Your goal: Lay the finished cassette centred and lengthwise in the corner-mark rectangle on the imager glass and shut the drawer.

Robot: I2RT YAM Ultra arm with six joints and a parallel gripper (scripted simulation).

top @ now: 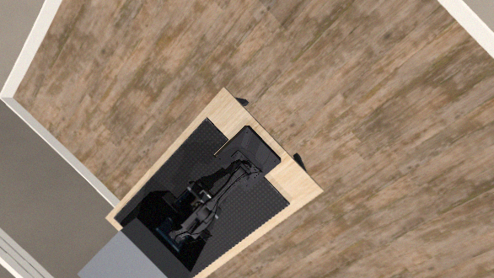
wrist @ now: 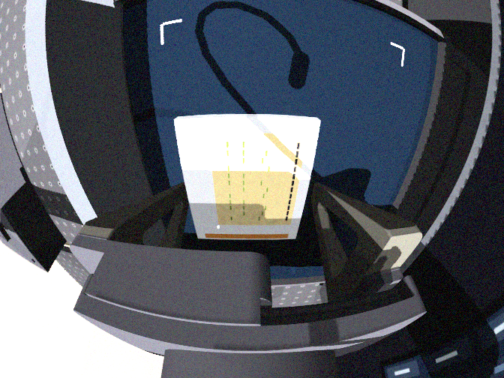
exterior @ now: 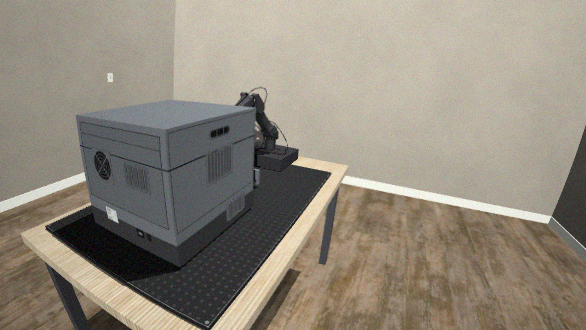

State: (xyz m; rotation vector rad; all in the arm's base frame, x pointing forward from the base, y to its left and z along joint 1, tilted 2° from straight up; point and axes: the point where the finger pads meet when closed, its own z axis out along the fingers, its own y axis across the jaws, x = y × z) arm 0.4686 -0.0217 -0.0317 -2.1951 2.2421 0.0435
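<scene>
FINISHED (wrist: 246, 178), a clear cassette with a yellow gel and dashed lanes, lies on the blue glass (wrist: 349, 106) in the pulled-out drawer of IM. My gripper (wrist: 250, 190) is open, with one finger on each side of the cassette's near end. Two white corner marks, one (wrist: 169, 29) at the far left and one (wrist: 398, 52) at the far right, show beyond the cassette. The near marks are hidden. IM (exterior: 167, 170) is a grey box on the black mat. In the overhead view the arm reaches over the drawer (top: 169, 233).
The drawer's dark rim (wrist: 439, 134) surrounds the glass. The arm's base (top: 250, 152) sits at the middle of the table's far end. The black perforated mat (exterior: 250, 250) covers most of the wooden table (exterior: 312, 202). IM stands near the table's left end.
</scene>
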